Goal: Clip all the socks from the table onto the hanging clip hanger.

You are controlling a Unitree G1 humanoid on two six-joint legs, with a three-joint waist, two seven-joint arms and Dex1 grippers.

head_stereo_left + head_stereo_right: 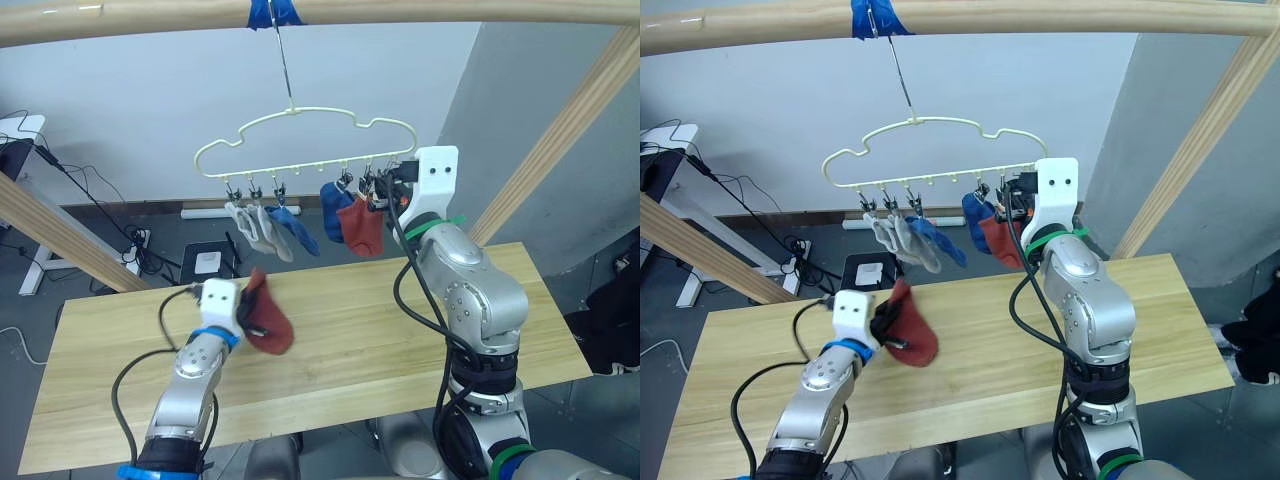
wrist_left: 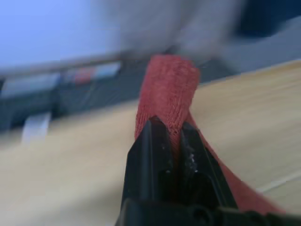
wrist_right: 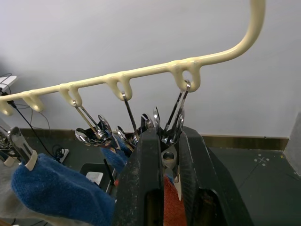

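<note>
Pinching a rust-red sock (image 1: 268, 318) between clenched fingers, the left gripper (image 1: 248, 318) holds it above the back part of the table (image 1: 340, 345), left of the middle. The right gripper (image 3: 165, 147) is clamped on a metal clip (image 3: 173, 123) at the right end of the clip hanger (image 1: 300, 135). Two grey socks (image 1: 248, 228), two blue socks (image 1: 296, 228) and one red sock (image 1: 360, 226) hang from its clips.

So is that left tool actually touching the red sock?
Touching. In the left wrist view the left tool has both fingers pinched on the red sock.
</note>
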